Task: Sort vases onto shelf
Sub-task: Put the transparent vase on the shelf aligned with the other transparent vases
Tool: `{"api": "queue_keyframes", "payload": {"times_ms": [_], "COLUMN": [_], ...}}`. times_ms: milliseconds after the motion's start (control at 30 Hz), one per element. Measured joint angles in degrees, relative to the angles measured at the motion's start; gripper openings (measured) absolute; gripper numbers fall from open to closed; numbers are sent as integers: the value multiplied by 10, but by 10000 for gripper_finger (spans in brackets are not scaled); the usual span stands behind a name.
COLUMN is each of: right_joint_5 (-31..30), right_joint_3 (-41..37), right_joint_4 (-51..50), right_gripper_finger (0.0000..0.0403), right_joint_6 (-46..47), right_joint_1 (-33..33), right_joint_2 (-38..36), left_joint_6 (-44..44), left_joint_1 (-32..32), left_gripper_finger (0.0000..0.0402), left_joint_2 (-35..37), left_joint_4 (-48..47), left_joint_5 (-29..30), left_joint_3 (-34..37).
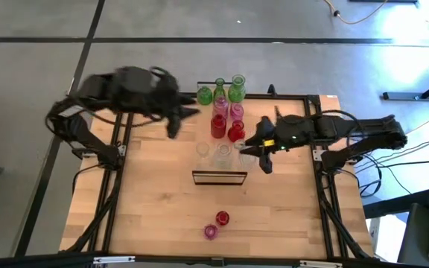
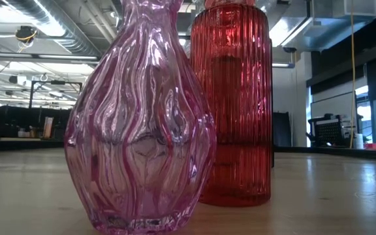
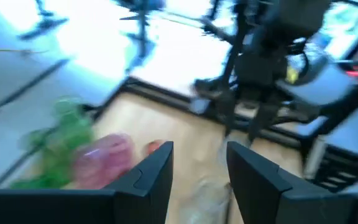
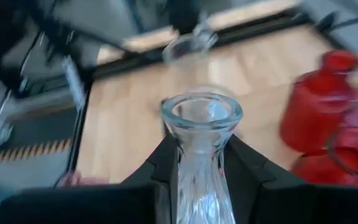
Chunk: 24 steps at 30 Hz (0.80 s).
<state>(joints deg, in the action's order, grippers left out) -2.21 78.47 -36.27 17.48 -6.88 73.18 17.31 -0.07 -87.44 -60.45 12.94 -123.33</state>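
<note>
The right gripper (image 4: 197, 155) is clamped on the neck of a clear vase (image 4: 202, 118), held upright just right of the other clear vases (image 1: 213, 152), probably to keep like colours together. Behind those stand the red vases (image 1: 227, 128), pink vases (image 1: 228, 108) and green vases (image 1: 220, 91). 2 more vases (image 1: 217, 225) wait well in front of them. The left gripper (image 3: 197, 168) hovers left of the group, parted and empty. No writing is legible anywhere.
</note>
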Motion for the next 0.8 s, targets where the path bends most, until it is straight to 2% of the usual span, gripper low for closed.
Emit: {"api": "queue_keyframes", "payload": {"times_ms": [233, 367, 567, 800], "right_joint_5": [-179, -277, -333, -359], "right_joint_3": [-188, -255, -278, -346], "right_joint_4": [204, 267, 318, 455], "right_gripper_finger": [80, 80, 80, 80], "right_joint_6": [44, 8, -62, -85], "right_joint_1": [-59, -103, -108, -108], "right_joint_2": [-116, -126, -92, -59], "left_joint_6": [-2, -21, -56, -61], "left_joint_1": [0, 0, 6, 19], "left_gripper_finger": [144, 144, 144, 144], "left_joint_2": [64, 80, 76, 68], "left_joint_4": [-18, -25, -32, -32], "left_joint_5": [103, 143, 178, 178], "left_joint_3": [2, 1, 2, 2]}}
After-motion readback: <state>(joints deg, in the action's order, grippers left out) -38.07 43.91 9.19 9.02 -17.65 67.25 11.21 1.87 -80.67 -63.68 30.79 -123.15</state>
